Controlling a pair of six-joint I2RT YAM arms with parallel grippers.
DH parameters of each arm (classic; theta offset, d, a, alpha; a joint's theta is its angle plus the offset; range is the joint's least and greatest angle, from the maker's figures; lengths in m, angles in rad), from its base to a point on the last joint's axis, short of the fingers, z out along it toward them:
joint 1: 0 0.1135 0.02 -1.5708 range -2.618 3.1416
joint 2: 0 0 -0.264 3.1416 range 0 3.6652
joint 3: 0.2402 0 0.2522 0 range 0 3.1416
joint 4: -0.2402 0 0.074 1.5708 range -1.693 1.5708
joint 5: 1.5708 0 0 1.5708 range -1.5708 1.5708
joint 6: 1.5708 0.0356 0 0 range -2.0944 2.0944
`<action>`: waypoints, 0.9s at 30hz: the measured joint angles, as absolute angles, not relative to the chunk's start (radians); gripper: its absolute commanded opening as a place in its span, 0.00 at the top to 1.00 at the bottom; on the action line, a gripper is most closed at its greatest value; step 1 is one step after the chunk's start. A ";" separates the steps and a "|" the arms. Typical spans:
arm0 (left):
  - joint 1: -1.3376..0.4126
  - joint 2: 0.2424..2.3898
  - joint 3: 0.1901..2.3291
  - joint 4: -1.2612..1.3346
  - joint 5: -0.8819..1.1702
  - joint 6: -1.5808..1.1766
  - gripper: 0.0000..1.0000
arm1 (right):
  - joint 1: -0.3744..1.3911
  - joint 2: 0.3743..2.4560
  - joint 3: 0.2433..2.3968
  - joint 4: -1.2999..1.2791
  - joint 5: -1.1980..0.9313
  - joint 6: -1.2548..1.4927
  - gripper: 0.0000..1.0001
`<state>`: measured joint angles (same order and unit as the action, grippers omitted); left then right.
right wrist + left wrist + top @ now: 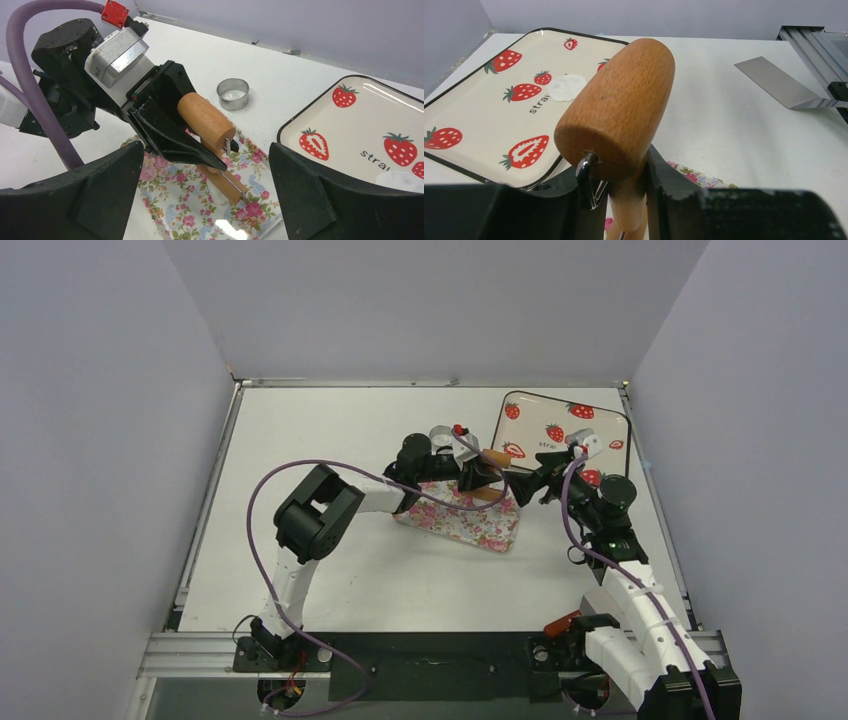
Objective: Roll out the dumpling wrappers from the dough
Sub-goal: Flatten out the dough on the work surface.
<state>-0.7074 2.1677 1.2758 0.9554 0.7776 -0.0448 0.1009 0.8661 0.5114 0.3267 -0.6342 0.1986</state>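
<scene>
White worktop (330, 440), boxed in by plain grey walls (100, 390) on three sides. From above: strawberry tray (535, 412) in the far right corner, floral tray (480, 528) near mid-worktop, just off that tray's near left corner. Left fingers (664, 180) clenched on the handle of the wooden roller (619, 110), head tilted up above the floral tray's far right end. Right fingers (100, 185) spread wide, grasping nothing, just beside the roller. Clearest from the left wrist: one wrapper (567, 87) lying flat on the strawberry tray beside a printed berry, and a spatula (784, 85) blade on bare worktop. From the right wrist: metal ring (233, 93) on the worktop past the floral tray's far edge, apart from both trays. Open worktop along the left and near edges.
</scene>
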 measured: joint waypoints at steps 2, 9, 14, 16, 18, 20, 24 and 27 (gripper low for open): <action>-0.708 2.168 1.275 0.958 0.777 -0.059 1.00 | 0.096 0.859 0.511 0.326 -0.632 0.198 0.09; -0.724 2.156 1.239 0.981 0.735 -0.078 1.00 | 0.091 0.857 0.511 0.312 -0.631 0.196 0.09; -0.753 2.146 1.207 0.995 0.676 -0.070 1.00 | 0.090 0.835 0.511 0.295 -0.631 0.195 0.09; -0.766 2.139 1.188 1.005 0.646 -0.057 1.00 | 0.086 0.817 0.511 0.290 -0.631 0.195 0.09; -0.775 2.138 1.178 1.013 0.630 -0.042 1.00 | 0.083 0.796 0.511 0.284 -0.630 0.194 0.09; -0.781 2.138 1.171 1.023 0.615 -0.034 1.00 | 0.078 0.777 0.511 0.279 -0.631 0.194 0.09; -0.786 2.138 1.171 1.024 0.596 -0.038 1.00 | 0.071 0.755 0.511 0.268 -0.631 0.193 0.09; -0.786 2.138 1.165 1.029 0.583 -0.056 1.00 | 0.067 0.740 0.511 0.254 -0.631 0.192 0.09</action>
